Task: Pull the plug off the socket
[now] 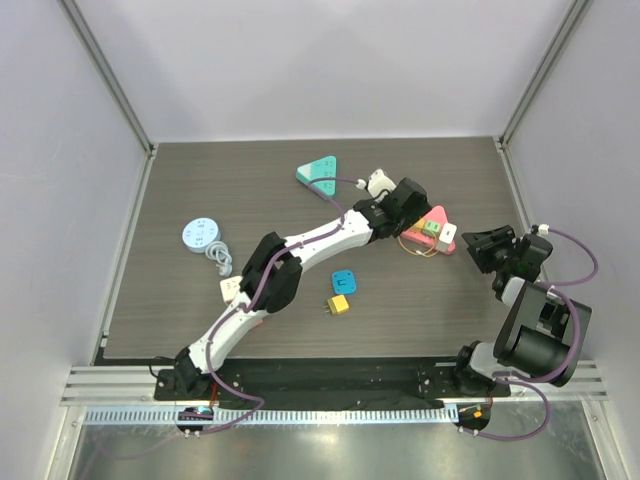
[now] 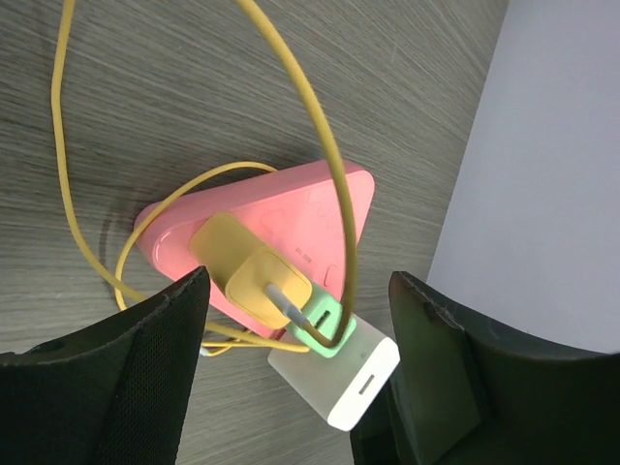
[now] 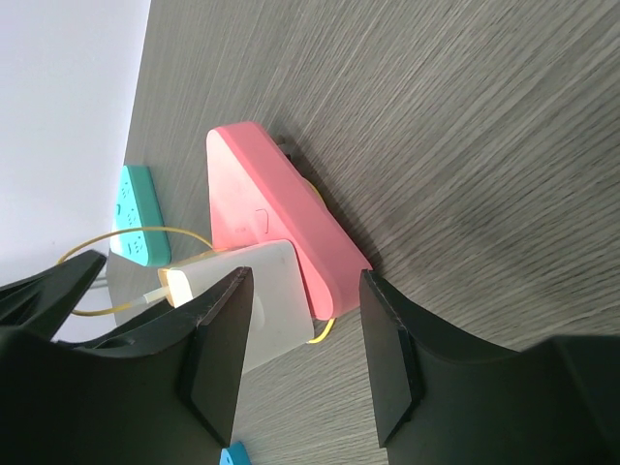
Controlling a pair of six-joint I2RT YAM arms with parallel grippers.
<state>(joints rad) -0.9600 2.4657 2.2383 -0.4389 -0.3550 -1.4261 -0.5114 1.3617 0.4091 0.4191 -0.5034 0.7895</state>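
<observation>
My table [image 1: 200, 180] is a dark, wood-grained board. On it lie a pink triangular socket [image 2: 281, 205] towards the right, a teal triangular socket [image 1: 318, 172] at the far middle, and a round pale-blue socket [image 1: 201, 233] with its coiled grey cable [image 1: 220, 262] on the left. A small blue square adapter [image 1: 345, 281] sits just beside a yellow plug [image 1: 338, 305] near the middle.

The top external camera looks down from above and behind onto the whole surface [image 1: 450, 180]. Both wrist cameras sit close, viewing the pink triangular socket [image 2: 281, 208] from opposite sides; it is also visible overhead.
</observation>
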